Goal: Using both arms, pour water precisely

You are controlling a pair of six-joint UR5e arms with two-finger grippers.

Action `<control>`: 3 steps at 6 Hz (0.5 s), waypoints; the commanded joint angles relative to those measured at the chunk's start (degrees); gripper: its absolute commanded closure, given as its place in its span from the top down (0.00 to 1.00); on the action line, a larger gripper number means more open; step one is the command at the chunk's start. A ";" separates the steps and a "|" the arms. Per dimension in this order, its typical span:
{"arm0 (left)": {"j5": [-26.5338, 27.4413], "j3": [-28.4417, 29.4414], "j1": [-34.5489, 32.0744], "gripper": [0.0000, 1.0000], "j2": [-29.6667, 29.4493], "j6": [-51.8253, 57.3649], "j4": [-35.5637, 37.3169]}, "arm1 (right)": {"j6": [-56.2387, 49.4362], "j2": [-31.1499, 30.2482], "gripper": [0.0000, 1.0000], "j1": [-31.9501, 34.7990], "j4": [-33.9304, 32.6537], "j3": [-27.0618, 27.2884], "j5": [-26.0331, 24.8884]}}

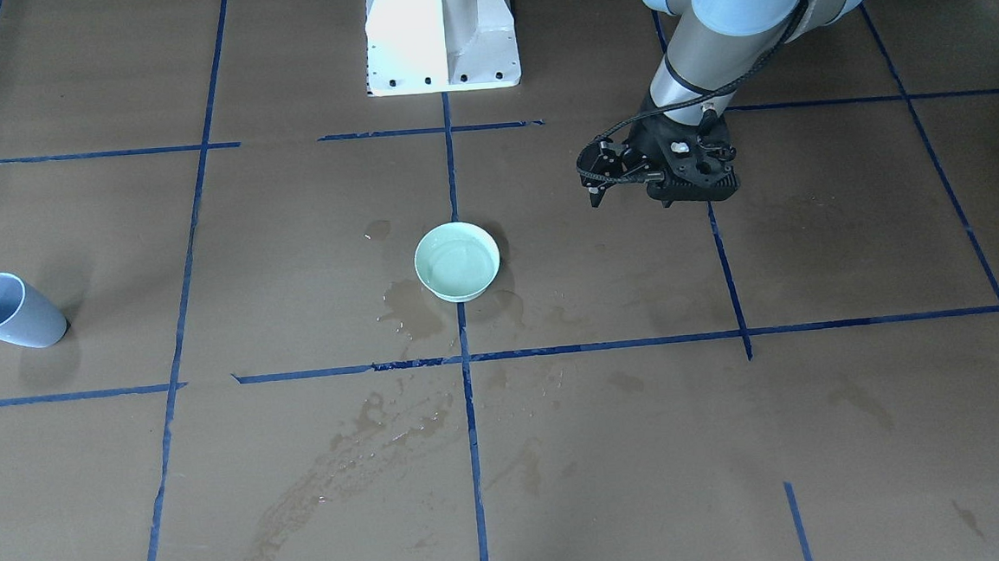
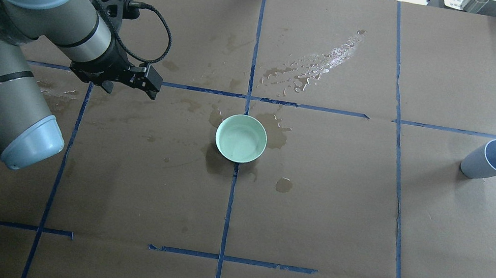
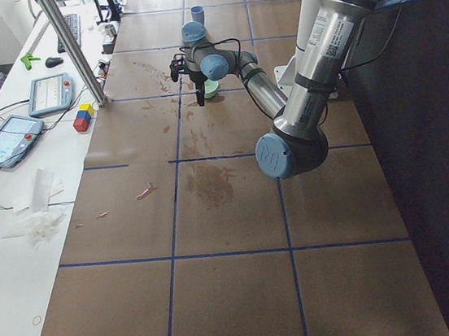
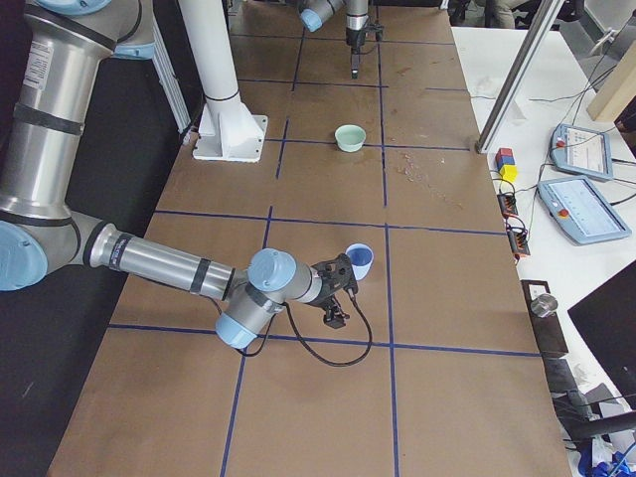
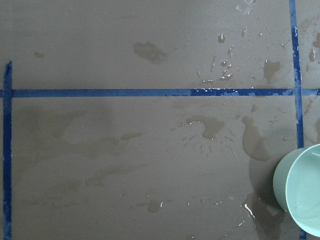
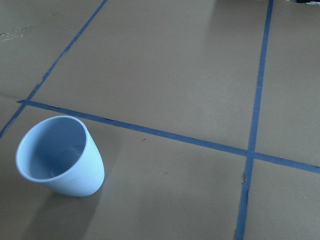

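Two arms share a brown desk (image 2: 316,209) gridded with blue tape (image 2: 230,206). On the centre line, short of the crossing, stands a mint-green bowl (image 2: 217,135), mouth upward. The water (image 2: 241,143) lies in its bottom as a faint glossy sheen. Wet patches (image 2: 311,67) darken the paper around the bowl and streak away from the robot.

The left arm (image 2: 18,48) reaches in over the robot's left half of the desk. The left gripper (image 1: 596,192) hangs above the desk beside the bowl, apart from it, with its long axis pointing down; its jaws are open.

A pale blue cup (image 2: 475,167) stands on its base well to the robot's right of the bowl, long axis about vertical, mouth upward.

The right arm (image 4: 149,263) reaches in over the desk, and the right gripper (image 4: 341,278) points toward the cup from above and beside it. Its jaws are open.
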 commanded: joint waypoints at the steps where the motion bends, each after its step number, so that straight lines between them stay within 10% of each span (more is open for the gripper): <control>1: 0.20 0.98 0.63 1.00 -1.84 -2.31 0.04 | -7.88 2.76 1.00 2.75 -17.70 2.39 5.18; 3: 2.64 1.95 3.88 1.00 -4.48 -7.49 -0.05 | -18.77 2.94 1.00 3.98 -44.74 10.63 3.62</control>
